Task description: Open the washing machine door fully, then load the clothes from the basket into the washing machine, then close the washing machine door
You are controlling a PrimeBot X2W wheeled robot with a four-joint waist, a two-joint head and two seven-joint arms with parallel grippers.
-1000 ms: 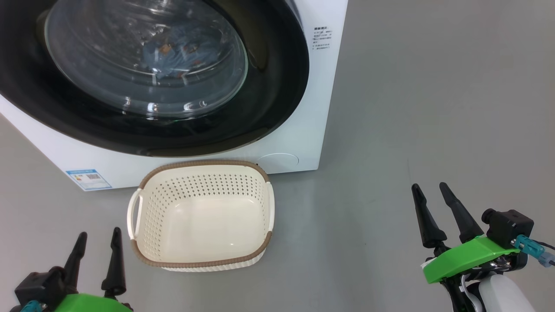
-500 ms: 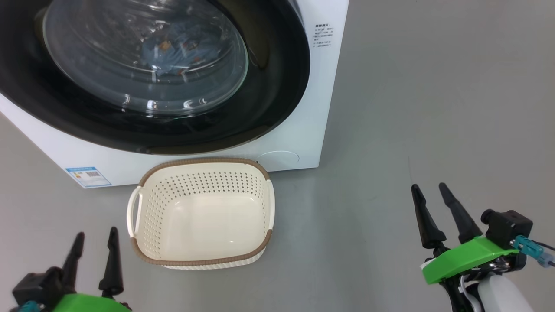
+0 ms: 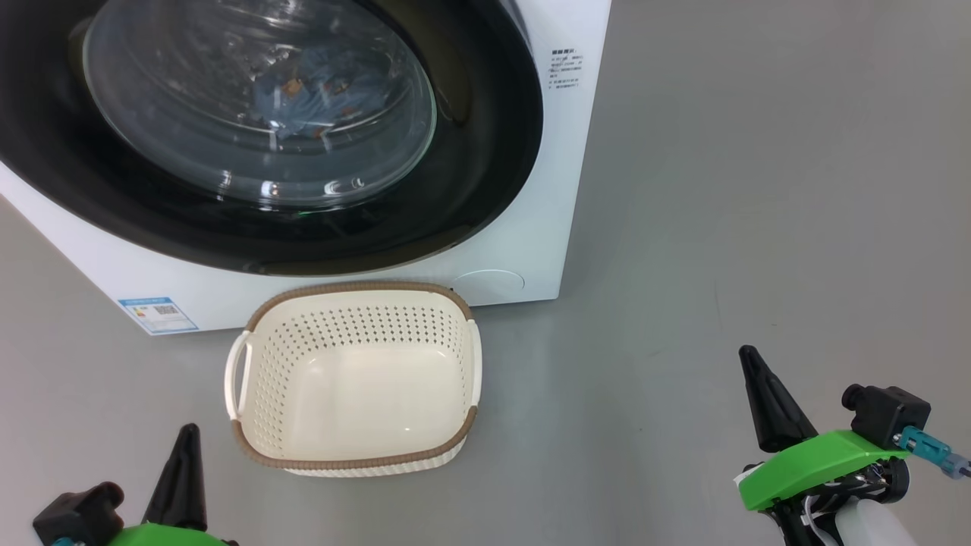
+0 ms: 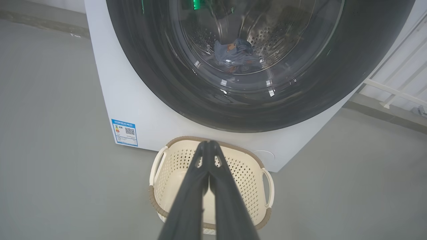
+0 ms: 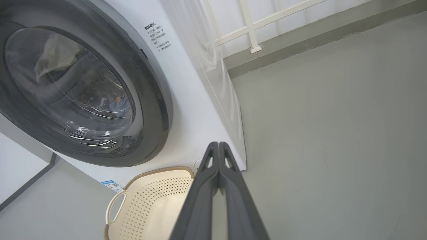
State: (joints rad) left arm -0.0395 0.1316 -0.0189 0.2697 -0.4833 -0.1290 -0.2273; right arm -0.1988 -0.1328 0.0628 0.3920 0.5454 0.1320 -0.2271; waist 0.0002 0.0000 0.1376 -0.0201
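Clothes (image 4: 237,55) lie inside the steel drum of the one washing machine (image 3: 531,250), a single light-blue bundle with orange-brown marks seen through the glass; whether it is more than one piece I cannot tell. The one washing machine door (image 3: 470,189) sits shut, its wide black rim flush with the white front and its clear bowl bulging outward. One basket (image 3: 273,379) stands on the floor (image 3: 721,189) just in front of the machine, below the door, its far rim near the machine's base, its two side handles showing and its smooth bottom bare. The machine front carries one blue label sticker (image 3: 158,314) at its lower left, one block of small dark print (image 3: 566,70) at its upper right and one round cover (image 3: 489,280) low on the right. Two hands are in view. The left hand (image 3: 187,434) hangs at the lower left, near the basket's left corner, its two dark fingers pressed together into a single spike with nothing between them. The right hand (image 3: 751,356) hangs at the lower right, well apart from the basket, fingers likewise pressed together on nothing. The floor is plain, smooth grey. Beside the machine, the right wrist view shows a white wall with white bars (image 5: 250,30) and a grey strip along its foot.
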